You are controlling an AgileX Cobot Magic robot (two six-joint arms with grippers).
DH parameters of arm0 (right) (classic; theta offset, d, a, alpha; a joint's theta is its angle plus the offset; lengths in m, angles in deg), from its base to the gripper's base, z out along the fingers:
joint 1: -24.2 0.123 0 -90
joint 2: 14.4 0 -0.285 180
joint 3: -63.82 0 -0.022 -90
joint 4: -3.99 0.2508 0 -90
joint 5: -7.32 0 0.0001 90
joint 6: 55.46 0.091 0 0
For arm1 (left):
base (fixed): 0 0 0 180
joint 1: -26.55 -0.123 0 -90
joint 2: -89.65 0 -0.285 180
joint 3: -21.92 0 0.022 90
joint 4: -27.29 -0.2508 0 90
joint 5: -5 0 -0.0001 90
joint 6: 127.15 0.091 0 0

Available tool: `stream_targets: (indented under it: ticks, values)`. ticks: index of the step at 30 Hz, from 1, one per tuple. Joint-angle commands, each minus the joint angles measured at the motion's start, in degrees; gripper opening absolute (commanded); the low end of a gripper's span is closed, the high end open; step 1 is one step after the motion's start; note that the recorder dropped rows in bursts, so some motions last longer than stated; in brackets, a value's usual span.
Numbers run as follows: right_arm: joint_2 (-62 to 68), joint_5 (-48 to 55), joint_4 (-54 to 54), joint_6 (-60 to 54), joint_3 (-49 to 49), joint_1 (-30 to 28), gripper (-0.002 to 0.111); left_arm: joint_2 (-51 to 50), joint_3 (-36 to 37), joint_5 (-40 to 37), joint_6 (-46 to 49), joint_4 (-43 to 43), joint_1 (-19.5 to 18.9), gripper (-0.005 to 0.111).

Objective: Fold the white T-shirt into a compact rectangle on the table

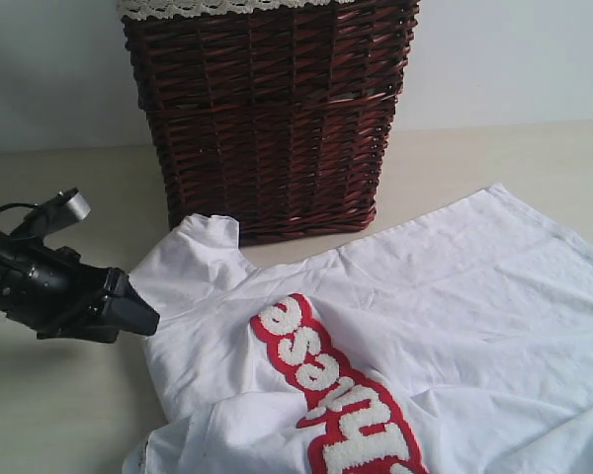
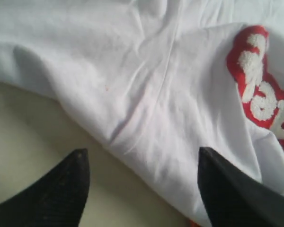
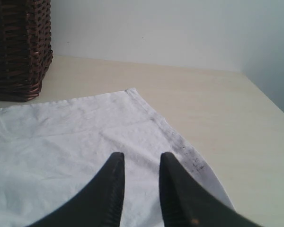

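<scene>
white T-shirt (image 1: 455, 296) rumpled on the table (image 1: 59, 415), left gripper (image 2: 142, 152) spread wide over its edge, right gripper (image 3: 141, 158) narrowly parted, empty, above its hem

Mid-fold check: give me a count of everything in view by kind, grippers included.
white T-shirt: 1
wicker basket: 1
table: 1
grippers: 2, the left gripper and the right gripper
Total: 5
</scene>
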Motion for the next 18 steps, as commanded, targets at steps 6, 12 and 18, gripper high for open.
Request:
stream_targets:
  ticks: [6, 12, 18]
  values:
    - [-0.4, -0.4, -0.5, 0.0, -0.3, -0.2, 0.027, -4.1, 2.8, 6.7, 10.2, 15.6, 6.1, 0.027]
    - [-0.4, -0.4, -0.5, 0.0, -0.3, -0.2, 0.027, -1.3, 2.8, 7.6, 13.0, 10.8, 5.7, 0.000]
    - [-0.4, -0.4, -0.5, 0.0, -0.3, -0.2, 0.027, 4.9, 2.8, 7.6, 18.1, -1.9, 2.0, 0.000]
